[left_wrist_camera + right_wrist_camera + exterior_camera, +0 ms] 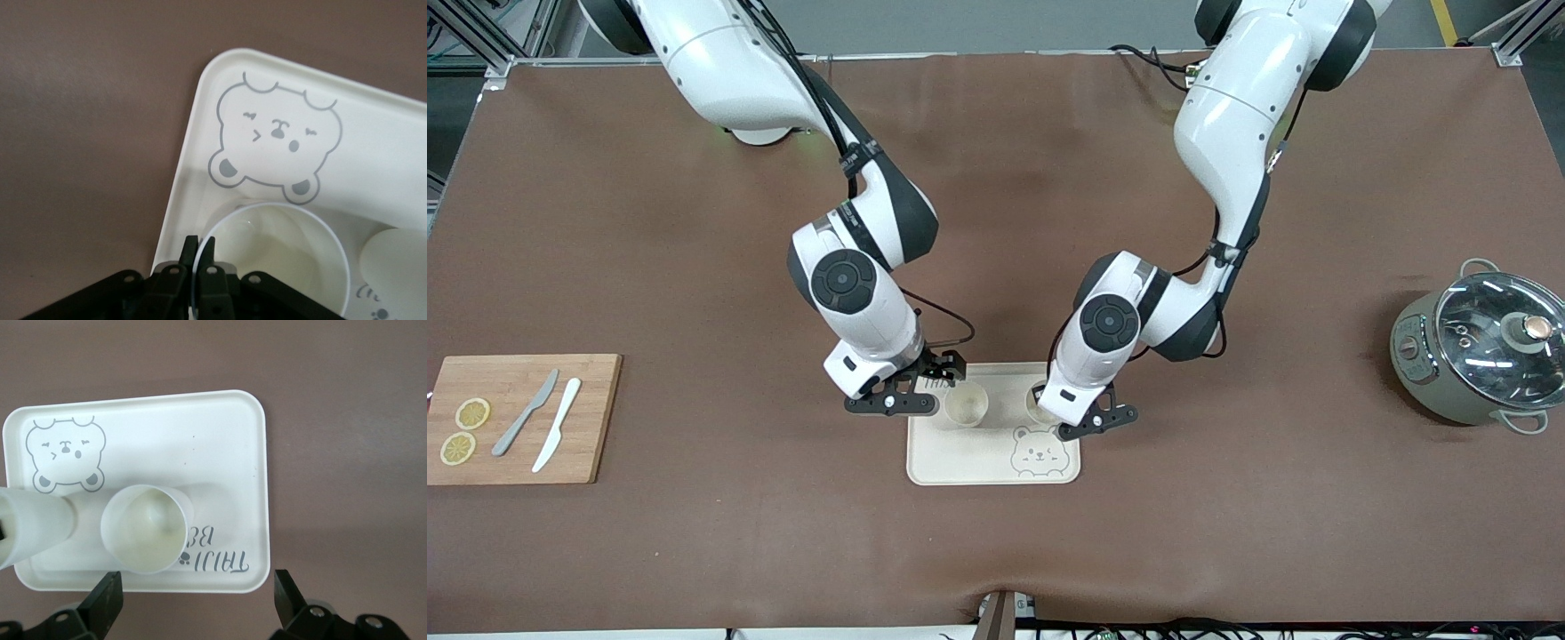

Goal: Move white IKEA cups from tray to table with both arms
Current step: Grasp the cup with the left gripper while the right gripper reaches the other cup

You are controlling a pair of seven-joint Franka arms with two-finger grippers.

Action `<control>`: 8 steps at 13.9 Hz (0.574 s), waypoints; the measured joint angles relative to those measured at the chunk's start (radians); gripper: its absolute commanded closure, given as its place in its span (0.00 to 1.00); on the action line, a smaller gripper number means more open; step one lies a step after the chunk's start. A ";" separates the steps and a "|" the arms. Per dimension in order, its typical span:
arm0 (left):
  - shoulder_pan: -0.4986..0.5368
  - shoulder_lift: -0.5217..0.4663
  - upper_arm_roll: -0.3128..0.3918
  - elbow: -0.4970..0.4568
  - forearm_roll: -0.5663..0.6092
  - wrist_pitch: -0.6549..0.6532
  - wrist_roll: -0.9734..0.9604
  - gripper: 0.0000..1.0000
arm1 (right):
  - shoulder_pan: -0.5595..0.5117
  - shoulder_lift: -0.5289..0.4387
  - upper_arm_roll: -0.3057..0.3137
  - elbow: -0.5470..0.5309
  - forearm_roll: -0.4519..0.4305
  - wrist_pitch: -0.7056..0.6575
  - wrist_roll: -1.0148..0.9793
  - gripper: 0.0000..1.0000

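The left tool (1100,421) is pinching the rim of one cup (277,257), one finger (208,257) inside the wall and one outside; in the front view that cup (1039,400) is mostly hidden under the left wrist, only a sliver of rim showing. The right tool (925,391) is spread wide, its fingers (105,599) clear of the second cup (967,404), which stands free just beside it. In the right wrist view this cup (143,528) is fully seen, while the other cup (33,523) is cut off by the frame edge.

Both cups are plain cream-white, round, tapered and handleless, standing upright and close together on the tray (960,462), in the half farther from the front camera. The tray is cream, rectangular with rounded corners, with a grey bear (1040,451) drawn at the near corner toward the left arm's end; lettering beside the second cup is partly covered by it.

The table (1227,533) is covered in brown matting. The tray sits near its middle. Toward the right arm's end lies a board (596,418) with two knives (556,425) and two lemon slices (471,413); toward the left arm's end stands a pot (1480,356) with a glass lid.
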State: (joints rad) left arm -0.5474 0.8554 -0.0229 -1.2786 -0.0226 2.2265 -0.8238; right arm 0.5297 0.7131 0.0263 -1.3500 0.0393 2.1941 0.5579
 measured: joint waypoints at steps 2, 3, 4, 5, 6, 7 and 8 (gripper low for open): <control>0.011 -0.074 0.004 0.017 0.003 -0.127 0.004 1.00 | 0.001 0.017 -0.001 0.004 0.000 0.028 0.003 0.00; 0.018 -0.125 0.005 0.018 0.010 -0.204 0.018 1.00 | 0.001 0.023 -0.002 0.005 0.000 0.035 0.005 0.00; 0.025 -0.183 0.005 0.011 0.025 -0.280 0.040 1.00 | 0.001 0.028 -0.005 0.006 0.000 0.042 0.005 0.00; 0.035 -0.246 0.006 -0.015 0.040 -0.331 0.069 1.00 | 0.001 0.033 -0.008 0.006 0.000 0.047 0.006 0.00; 0.046 -0.316 0.006 -0.068 0.045 -0.356 0.108 1.00 | 0.001 0.039 -0.010 0.006 0.000 0.051 0.006 0.00; 0.057 -0.387 0.007 -0.142 0.047 -0.361 0.148 1.00 | 0.001 0.045 -0.011 0.006 0.000 0.058 0.006 0.00; 0.073 -0.460 0.008 -0.230 0.050 -0.354 0.185 1.00 | 0.001 0.052 -0.011 0.006 0.000 0.068 0.006 0.00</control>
State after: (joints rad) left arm -0.4741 0.3957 -0.0150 -1.5082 0.0274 1.8720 -0.6389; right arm 0.5306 0.7655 0.0151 -1.3436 0.0389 2.2622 0.5635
